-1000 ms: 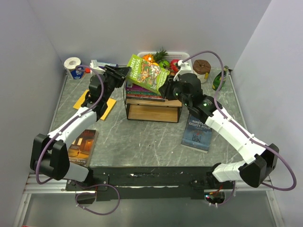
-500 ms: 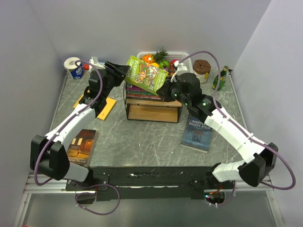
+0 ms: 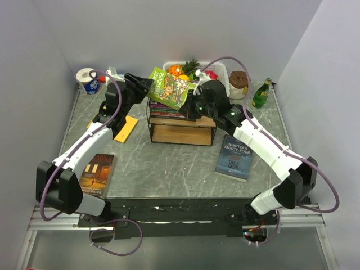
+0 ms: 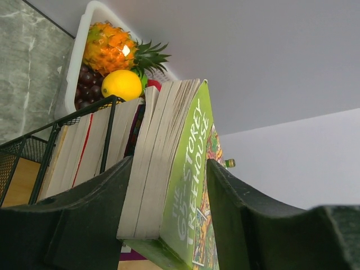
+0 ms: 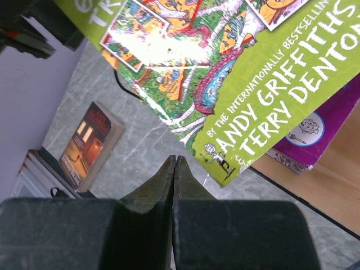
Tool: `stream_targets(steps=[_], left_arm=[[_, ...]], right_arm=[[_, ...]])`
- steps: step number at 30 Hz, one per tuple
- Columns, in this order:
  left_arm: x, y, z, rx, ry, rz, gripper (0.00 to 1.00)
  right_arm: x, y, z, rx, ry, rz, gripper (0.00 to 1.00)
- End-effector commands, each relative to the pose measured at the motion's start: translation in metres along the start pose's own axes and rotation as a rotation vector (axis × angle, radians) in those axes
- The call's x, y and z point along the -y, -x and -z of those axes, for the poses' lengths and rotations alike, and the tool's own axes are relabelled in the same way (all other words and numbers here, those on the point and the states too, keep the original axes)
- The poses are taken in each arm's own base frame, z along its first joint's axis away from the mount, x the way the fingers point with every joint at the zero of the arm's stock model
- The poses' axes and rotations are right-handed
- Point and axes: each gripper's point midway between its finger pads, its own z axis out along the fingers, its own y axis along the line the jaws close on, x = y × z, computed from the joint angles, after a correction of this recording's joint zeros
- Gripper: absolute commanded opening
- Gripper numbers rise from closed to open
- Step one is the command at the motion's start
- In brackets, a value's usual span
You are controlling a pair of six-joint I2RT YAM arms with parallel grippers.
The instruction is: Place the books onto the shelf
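Left wrist: left fingers straddle Treehouse book, apart; right wrist: right fingers together.

the treehouse book has a bright green cover crowded with cartoon pictures in red, orange and blue, with white lettering and cream page edges. the stacked books under it show purple and red. the shelf is pale wood in a black wire frame. on the right lies a dark blue book with white letters, near left a brown book with an orange glow, further left a yellow book. the table is grey marble veined white. the basket is white, the pineapple orange, the lemon yellow.
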Motion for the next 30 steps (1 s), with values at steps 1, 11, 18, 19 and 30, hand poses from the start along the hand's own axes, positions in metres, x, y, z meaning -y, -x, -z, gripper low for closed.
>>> stream_targets(steps=[1, 11, 18, 19, 30], left_arm=[[0.030, 0.020, 0.002, 0.041, -0.065, -0.030, 0.61], [0.026, 0.029, 0.010, 0.059, -0.016, -0.090, 0.75], [0.018, 0.038, 0.015, 0.073, 0.028, -0.142, 0.78], [0.019, 0.039, 0.016, 0.075, 0.027, -0.143, 0.78], [0.014, 0.036, 0.017, 0.052, 0.038, -0.159, 0.76]], right_arm=[[0.003, 0.009, 0.002, -0.005, -0.035, 0.000, 0.00], [0.021, 0.018, 0.000, -0.005, -0.117, -0.018, 0.00], [0.029, 0.028, -0.001, -0.001, -0.143, -0.026, 0.00], [0.030, 0.027, -0.001, -0.005, -0.145, -0.028, 0.00], [0.031, 0.032, 0.003, 0.015, -0.123, -0.040, 0.00]])
